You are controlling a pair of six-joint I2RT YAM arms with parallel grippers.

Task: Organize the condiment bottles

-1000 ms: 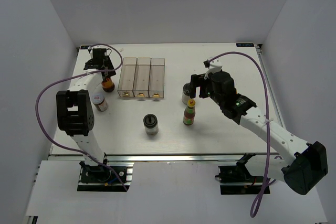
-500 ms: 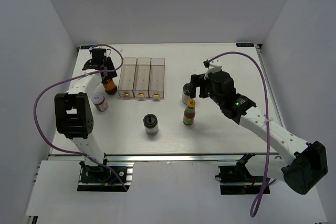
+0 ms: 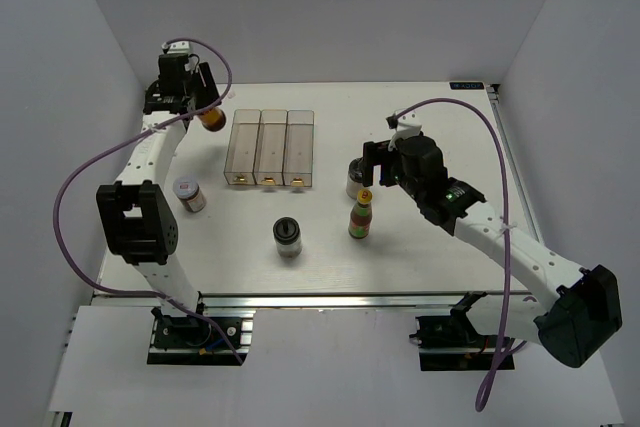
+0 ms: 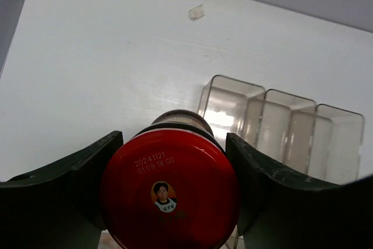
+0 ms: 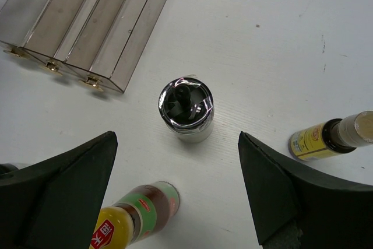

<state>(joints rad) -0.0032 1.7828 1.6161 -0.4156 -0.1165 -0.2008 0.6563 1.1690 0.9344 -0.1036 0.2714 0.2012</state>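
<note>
My left gripper is shut on the red-capped dark-sauce bottle and holds it in the air, off the table, left of the clear rack's far end. In the left wrist view the red cap fills the space between both fingers. My right gripper is open and empty above a black-capped jar. A yellow-capped red-labelled bottle stands just in front of that jar. A slim tan-capped bottle shows only in the right wrist view.
A second black-capped jar stands in front of the rack. A pale-capped jar stands at the left by the left arm. The three-slot rack also shows in both wrist views. Walls close the back and sides.
My left gripper has lifted the red-capped bottle off the table beside the rack and carried it up and toward the back. The right arm has not moved.
</note>
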